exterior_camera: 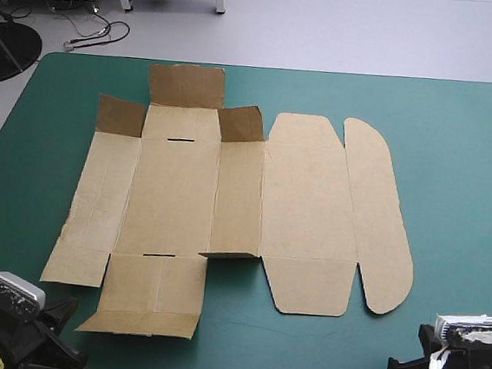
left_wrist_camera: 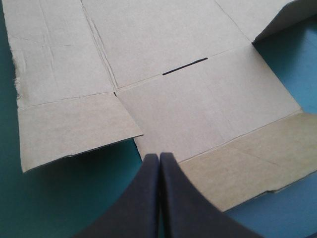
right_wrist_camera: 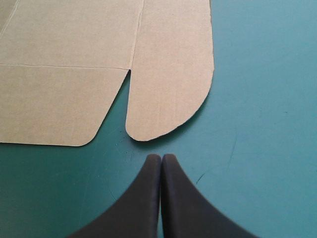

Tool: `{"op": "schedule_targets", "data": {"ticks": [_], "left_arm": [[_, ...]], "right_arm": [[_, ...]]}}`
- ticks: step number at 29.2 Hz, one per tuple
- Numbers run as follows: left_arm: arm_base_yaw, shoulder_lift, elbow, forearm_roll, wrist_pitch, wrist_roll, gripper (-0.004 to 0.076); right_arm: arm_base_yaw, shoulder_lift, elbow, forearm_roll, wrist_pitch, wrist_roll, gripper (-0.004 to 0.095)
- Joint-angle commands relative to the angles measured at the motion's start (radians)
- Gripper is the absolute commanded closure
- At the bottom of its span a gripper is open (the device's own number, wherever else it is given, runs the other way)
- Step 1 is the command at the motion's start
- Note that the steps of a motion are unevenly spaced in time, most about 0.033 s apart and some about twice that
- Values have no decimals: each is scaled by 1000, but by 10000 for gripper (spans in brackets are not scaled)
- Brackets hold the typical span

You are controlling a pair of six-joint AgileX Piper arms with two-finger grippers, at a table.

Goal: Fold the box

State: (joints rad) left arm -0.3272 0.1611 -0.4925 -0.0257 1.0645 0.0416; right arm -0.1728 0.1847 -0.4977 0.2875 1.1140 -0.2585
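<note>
box (exterior_camera: 227, 200): brown sheet spread mostly flat mid-table (exterior_camera: 461, 127), far-end flaps tipped up | left gripper (left_wrist_camera: 159, 156): fingers pressed together, empty, at the box's near edge | right gripper (right_wrist_camera: 161, 156): pinched together, empty, just short of the box's rounded flap

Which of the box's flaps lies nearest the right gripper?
The long rounded flap at the box's right end: its curved tip lies flat just ahead of the right gripper; the other flaps sit farther left.

The box (exterior_camera: 226, 209) is matt brown creased board on a smooth teal-green cover (exterior_camera: 458, 153)
</note>
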Motion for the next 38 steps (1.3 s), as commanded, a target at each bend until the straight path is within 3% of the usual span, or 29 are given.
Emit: {"op": "schedule_targets", "data": {"ticks": [1,10,19,26,33,38], "left_arm": [[-7,12,-27,-9,-58,-2,734],[-7,55,-93,-5,-32,-2,734],[-7,350,-397,44,-12,-2,734],[-7,582,-526,66,-14,26,733],[-4,802,-641,180,-133,-42,730],[76,958,-742,195,-140,-65,717]], "right_arm": [[2,14,-28,14,-60,-10,923],[2,14,-28,14,-60,-10,923],[2,14,-28,12,-60,-10,923],[2,14,-28,5,-60,-10,923],[2,14,-28,-34,-58,-10,923],[2,14,-28,-38,-58,-10,923]]}}
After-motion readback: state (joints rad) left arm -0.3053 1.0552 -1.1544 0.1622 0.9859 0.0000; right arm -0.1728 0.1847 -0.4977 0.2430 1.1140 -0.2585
